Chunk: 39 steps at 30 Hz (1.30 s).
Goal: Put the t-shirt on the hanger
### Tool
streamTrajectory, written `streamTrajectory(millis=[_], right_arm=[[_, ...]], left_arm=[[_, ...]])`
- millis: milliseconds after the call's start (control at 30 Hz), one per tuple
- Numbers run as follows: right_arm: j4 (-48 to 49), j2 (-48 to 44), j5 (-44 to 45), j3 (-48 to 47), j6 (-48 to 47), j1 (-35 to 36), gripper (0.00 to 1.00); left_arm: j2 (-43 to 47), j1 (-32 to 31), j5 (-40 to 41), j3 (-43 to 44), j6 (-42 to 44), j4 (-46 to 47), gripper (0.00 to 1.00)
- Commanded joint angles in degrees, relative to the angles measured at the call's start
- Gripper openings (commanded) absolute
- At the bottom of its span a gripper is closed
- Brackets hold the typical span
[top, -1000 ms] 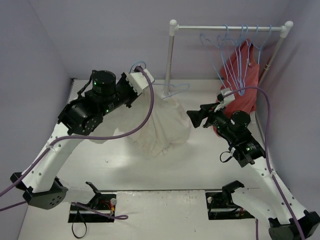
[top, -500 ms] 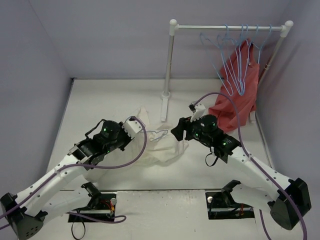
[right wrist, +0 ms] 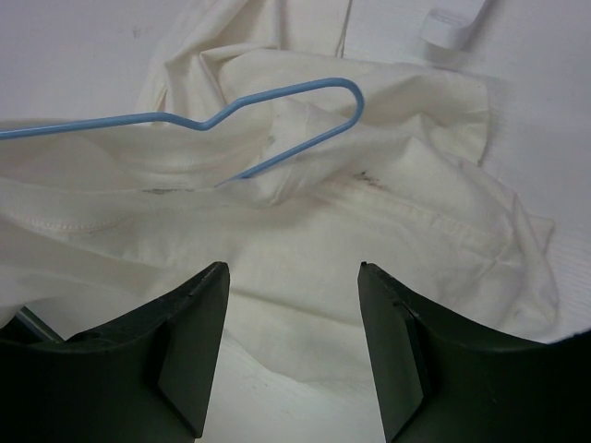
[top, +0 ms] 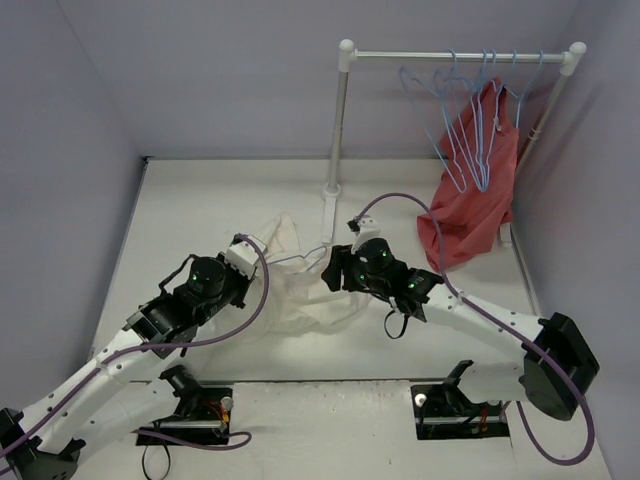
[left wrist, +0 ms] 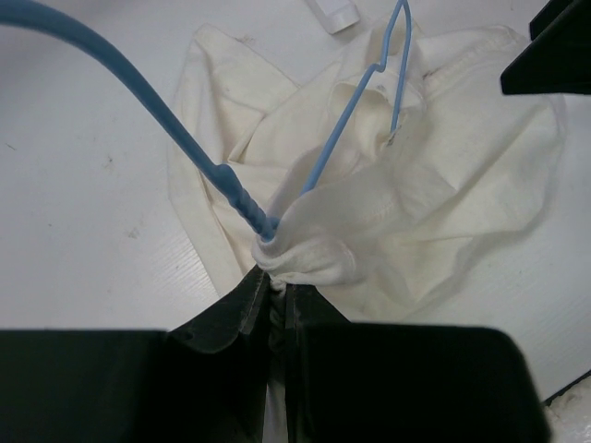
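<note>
2 hands work the t-shirt (top: 310, 300), crumpled on the tabletop (top: 200, 200). Left hand (left wrist: 275, 281) pinches fabric and hanger (left wrist: 226, 175) wire together; right hand (right wrist: 291, 269) hovers wide apart above. Advised: right hand grips the collar edge and draws it over the wire.

I'm running a robot lab cell, not a home or shop. My landmark is the white pipe rack (top: 341, 120), which stands at the back of a bare white worktop (top: 200, 200). Plain lilac walls (top: 200, 70) box in the space behind the rack and to either side. Blue wire hangers (top: 452, 160) and a red garment (top: 470, 220) hang from its bar. In front of the rack, the left arm (top: 100, 360) and right arm (top: 490, 318) trail purple cables (top: 264, 285). Their mounts (top: 190, 412) sit in cut-outs at the near edge.
</note>
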<state>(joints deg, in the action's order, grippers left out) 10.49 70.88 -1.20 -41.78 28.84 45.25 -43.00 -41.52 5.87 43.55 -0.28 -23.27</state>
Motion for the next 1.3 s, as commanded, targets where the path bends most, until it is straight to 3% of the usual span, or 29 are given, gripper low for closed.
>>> streamTrajectory(millis=[0,233,833,1267], right_arm=[[4.93,3.7,5.96,-5.79,3.0,2.91,0.54],[5.86,9.46,11.83,-9.11,5.52,4.06,0.55],[9.32,18.76,10.91,-12.18,5.88,3.88,0.53],[10.16,16.3,14.73,-12.02,8.26,3.8,0.53]], left_arm=[[-0.02,-0.18,0.72,1.06,-5.07,4.5,0.0],[0.03,-0.15,4.86,0.84,-7.1,3.4,0.0],[-0.33,-0.27,4.69,0.79,-6.84,2.7,0.0],[-0.94,-0.75,4.59,0.93,-7.1,2.79,0.0]])
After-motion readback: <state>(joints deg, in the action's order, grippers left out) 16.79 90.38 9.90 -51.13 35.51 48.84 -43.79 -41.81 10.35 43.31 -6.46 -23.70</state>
